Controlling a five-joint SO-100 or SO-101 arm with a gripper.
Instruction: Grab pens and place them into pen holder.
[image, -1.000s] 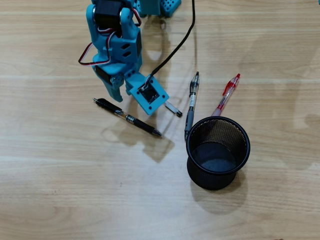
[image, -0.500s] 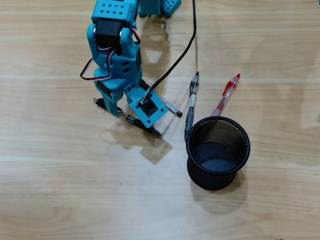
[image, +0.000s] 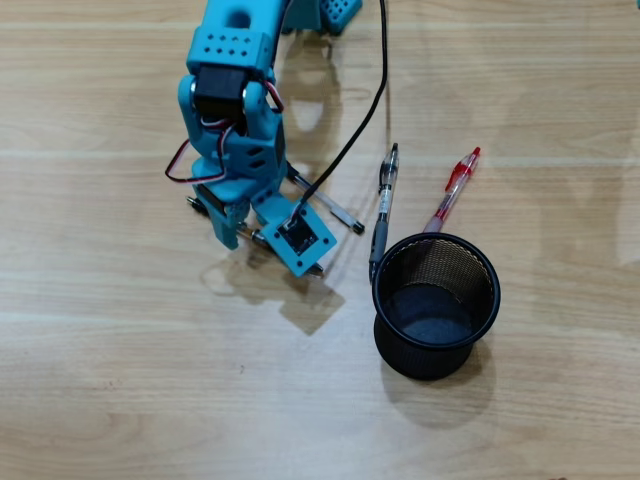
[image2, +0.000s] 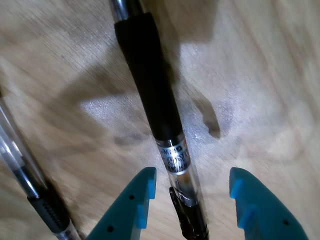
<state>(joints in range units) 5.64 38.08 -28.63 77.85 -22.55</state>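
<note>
**Open claw set astride a black pen**

In the wrist view the gripper (image2: 192, 192) is seen with its two blue fingers (image2: 134, 205) held apart, one on each side of a black pen (image2: 152, 95) that lies flat on the wooden table (image2: 260, 75). The pen runs between the fingers without being touched by either; its black grip section and the clear barrel with a printed label are shown clearly. A second pen (image2: 30, 185), with a clear barrel and a ribbed black grip, is seen blurred at the left edge of that view.

In the overhead view the gripper (image: 245, 235) is lowered over the black pen (image: 196, 203), of which only the ends are visible past the blue arm (image: 235, 110). The second pen (image: 335, 211) is partly covered by the arm, its free end pointing right.

Further right, a grey-and-black pen (image: 383, 210) is laid almost upright in the picture, its lower end just beside the rim of the pen holder (image: 436, 305). A red pen (image: 452, 190) is laid at a slant, its lower end hidden behind the holder's rim. The holder stands upright on the table, and no pen is seen inside it. A black cable (image: 365, 90) is run from the wrist camera toward the top edge.
</note>
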